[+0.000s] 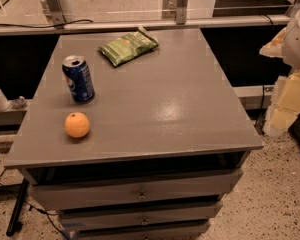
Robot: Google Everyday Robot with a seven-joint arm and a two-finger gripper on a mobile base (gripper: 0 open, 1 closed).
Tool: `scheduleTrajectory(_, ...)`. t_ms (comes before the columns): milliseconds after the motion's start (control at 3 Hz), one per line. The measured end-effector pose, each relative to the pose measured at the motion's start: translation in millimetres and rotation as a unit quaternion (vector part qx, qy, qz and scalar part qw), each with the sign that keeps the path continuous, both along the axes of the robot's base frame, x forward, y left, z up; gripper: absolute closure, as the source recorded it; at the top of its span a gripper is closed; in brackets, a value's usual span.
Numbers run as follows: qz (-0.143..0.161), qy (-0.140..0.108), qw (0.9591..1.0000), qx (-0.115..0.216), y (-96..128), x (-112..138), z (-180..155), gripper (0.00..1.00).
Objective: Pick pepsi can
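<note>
The pepsi can (78, 79) stands upright on the left side of the grey table top (165, 99). It is dark blue with a silver top and a white logo patch. My gripper (286, 101) shows as a pale white and cream shape at the right edge of the view. It is off the table's right side, far from the can, and holds nothing that I can see.
An orange (77, 125) lies just in front of the can, near the front left edge. A green chip bag (128, 47) lies at the back. The table has drawers (140, 194) below. A rail (140, 25) runs behind it, and cables lie on the floor at the left.
</note>
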State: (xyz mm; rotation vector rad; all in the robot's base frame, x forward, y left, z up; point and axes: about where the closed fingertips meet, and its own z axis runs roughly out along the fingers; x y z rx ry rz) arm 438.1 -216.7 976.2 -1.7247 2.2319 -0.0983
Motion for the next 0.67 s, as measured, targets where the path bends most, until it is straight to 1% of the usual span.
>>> scheduleTrajectory(333,0.0,0.0,1.0,0.0,0.1,0.1,0.0,0.0)
scheduleTrajectory(667,0.009,-0.008,0.9998,0.018,6.4,7.3,-0.3,0.0)
